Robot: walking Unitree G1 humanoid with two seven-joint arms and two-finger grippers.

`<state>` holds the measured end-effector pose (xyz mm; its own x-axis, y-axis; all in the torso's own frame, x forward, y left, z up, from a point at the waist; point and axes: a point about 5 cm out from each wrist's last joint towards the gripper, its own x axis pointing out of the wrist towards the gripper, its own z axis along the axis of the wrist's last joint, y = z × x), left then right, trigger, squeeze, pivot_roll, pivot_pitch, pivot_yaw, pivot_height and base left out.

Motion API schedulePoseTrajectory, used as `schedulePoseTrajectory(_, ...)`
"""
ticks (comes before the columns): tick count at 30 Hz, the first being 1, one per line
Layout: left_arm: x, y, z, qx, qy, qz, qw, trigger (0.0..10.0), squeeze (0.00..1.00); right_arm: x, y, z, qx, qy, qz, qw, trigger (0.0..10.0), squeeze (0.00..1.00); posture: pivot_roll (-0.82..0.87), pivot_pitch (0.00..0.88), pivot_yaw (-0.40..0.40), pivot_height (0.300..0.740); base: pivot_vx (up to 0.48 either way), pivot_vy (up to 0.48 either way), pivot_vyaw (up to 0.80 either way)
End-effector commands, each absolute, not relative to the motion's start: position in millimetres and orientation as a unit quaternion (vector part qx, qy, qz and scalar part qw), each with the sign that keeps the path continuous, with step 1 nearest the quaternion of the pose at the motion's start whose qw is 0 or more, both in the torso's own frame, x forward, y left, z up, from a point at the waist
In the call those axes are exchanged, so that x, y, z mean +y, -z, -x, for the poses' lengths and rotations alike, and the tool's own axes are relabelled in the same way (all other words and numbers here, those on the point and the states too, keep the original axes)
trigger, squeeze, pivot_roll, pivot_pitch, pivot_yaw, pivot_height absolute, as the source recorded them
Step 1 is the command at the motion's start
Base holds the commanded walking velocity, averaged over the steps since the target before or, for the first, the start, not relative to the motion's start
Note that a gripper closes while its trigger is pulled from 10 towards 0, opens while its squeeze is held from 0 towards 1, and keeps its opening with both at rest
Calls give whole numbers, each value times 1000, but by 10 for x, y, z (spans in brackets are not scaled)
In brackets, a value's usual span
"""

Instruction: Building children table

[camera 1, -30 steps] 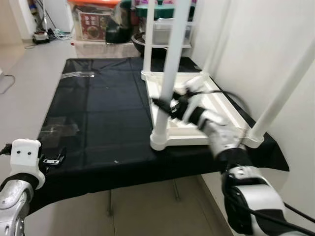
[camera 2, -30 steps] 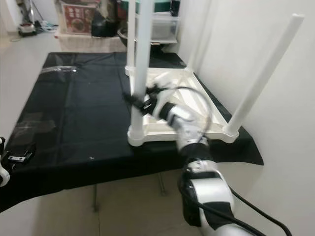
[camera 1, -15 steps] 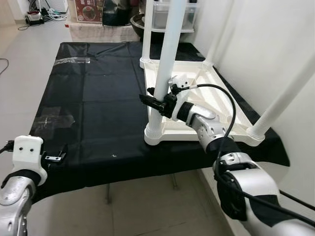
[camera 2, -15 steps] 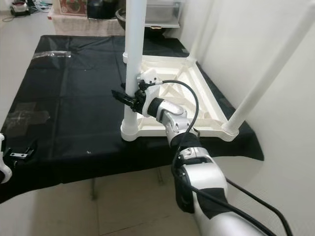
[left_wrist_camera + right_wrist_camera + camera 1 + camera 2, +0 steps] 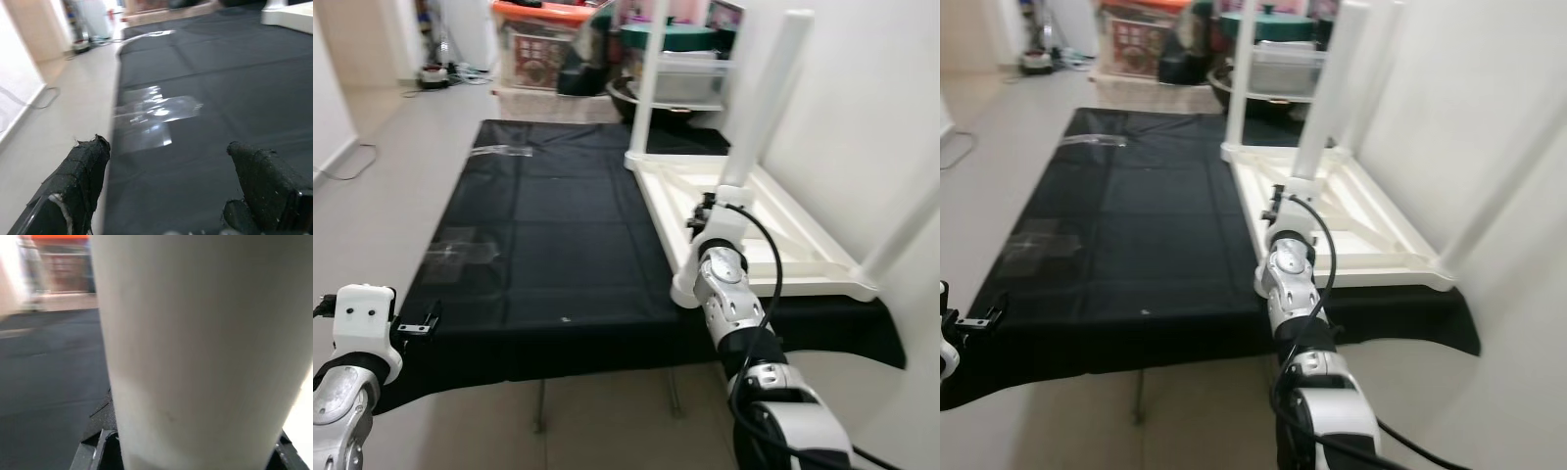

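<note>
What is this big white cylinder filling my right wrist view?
Observer: It is a table leg of a white children's table that lies upside down on a black cloth, legs pointing up.
Operator: Where on the leg is my right gripper?
Observer: The right gripper clamps it low, just above the socket at the table's near left corner.
Operator: And the left gripper?
Observer: The left gripper is open and holds nothing, over the cloth's near left edge.
</note>
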<state>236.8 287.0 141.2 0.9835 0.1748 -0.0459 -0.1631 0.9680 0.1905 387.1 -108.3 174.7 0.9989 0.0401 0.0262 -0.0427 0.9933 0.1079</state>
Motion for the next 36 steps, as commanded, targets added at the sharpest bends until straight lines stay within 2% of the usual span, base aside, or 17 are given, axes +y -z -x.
schedulePoseTrajectory(1, 2851, -1412, -2406, 32, -77, -96, 992, 10000, 0, -959, -1699, -3871, -5, -72, -55, 996, 10000, 1000, 105, 0, -87, 740, 0, 0, 0)
schedulePoseTrajectory(3, 2849, -1413, -2402, 32, -77, -98, 992, 10000, 0, -1006, -1825, -3941, -21, -83, -50, 995, 10000, 1000, 107, 0, -88, 740, 0, 0, 0)
schedulePoseTrajectory(4, 2847, -1412, -2393, 31, -78, -98, 992, 10000, 0, -1039, -1973, -4002, -39, -116, -57, 991, 10000, 0, 113, 0, -95, 740, 0, 0, 0)
schedulePoseTrajectory(10, 2846, -1409, -2381, 29, -81, -96, 992, 10000, 0, -1078, -2269, -4027, -98, -243, -76, 962, 10000, 0, 108, 0, -100, 740, 0, 0, 0)
schedulePoseTrajectory(12, 2840, -1410, -2394, 27, -82, -95, 992, 10000, 0, -1036, -2270, -3945, -100, -359, -66, 926, 10000, 0, 117, 0, -106, 740, 0, 0, 0)
schedulePoseTrajectory(15, 2830, -1413, -2410, 26, -80, -96, 992, 10000, 0, -934, -2141, -3849, -84, -442, -33, 893, 10000, 0, 122, 0, -106, 740, 0, 0, 0)
schedulePoseTrajectory(18, 2828, -1414, -2415, 27, -79, -96, 992, 10000, 0, -873, -2058, -3811, -70, -474, -23, 877, 9569, 0, 122, 0, -106, 740, 0, 0, 0)
schedulePoseTrajectory(19, 2828, -1413, -2420, 28, -77, -98, 992, 10000, 0, -781, -1926, -3827, -43, -465, 1, 884, 3804, 0, 122, 0, -106, 740, 0, 0, 0)
schedulePoseTrajectory(20, 2828, -1413, -2420, 28, -77, -98, 992, 10000, 0, -781, -1926, -3827, -43, -465, 1, 884, 3804, 0, 122, 0, -106, 740, 0, 0, 0)
schedulePoseTrajectory(21, 2827, -1413, -2418, 28, -77, -98, 992, 10000, 0, -785, -1909, -3887, -37, -412, 18, 910, 0, 0, 127, 0, -108, 740, 0, 0, 0)
schedulePoseTrajectory(23, 2827, -1415, -2410, 28, -77, -99, 992, 10000, 0, -958, -1929, -4062, -11, -206, 1, 978, 0, 0, 129, 0, -111, 740, 0, 0, 0)
schedulePoseTrajectory(24, 2830, -1416, -2402, 27, -80, -97, 992, 10000, 0, -1152, -1901, -4113, 14, -74, -24, 997, 0, 0, 123, 0, -110, 740, 0, 0, 0)
schedulePoseTrajectory(26, 2830, -1417, -2392, 27, -82, -95, 992, 10000, 0, -1430, -1806, -4107, 53, 85, -63, 993, 0, 0, 122, 0, -110, 740, 0, 0, 0)
schedulePoseTrajectory(27, 2830, -1417, -2392, 27, -82, -95, 992, 10000, 0, -1430, -1806, -4107, 53, 85, -63, 993, 0, 0, 122, 0, -110, 740, 0, 0, 0)
schedulePoseTrajectory(30, 2825, -1420, -2379, 26, -84, -93, 992, 10000, 0, -1639, -1645, -3968, 42, 201, -57, 977, 0, 0, 125, 0, -116, 740, 0, 0, 0)
schedulePoseTrajectory(35, 2834, -1427, -2374, 26, -85, -93, 992, 10000, 0, -1452, -1512, -3730, 55, 193, -50, 978, 0, 0, 113, 0, -100, 740, 0, 0, 0)
schedulePoseTrajectory(36, 2835, -1427, -2380, 26, -85, -92, 992, 10000, 0, -1318, -1515, -3715, 55, 147, -48, 986, 10000, 0, 104, 0, -93, 740, 0, 0, 0)
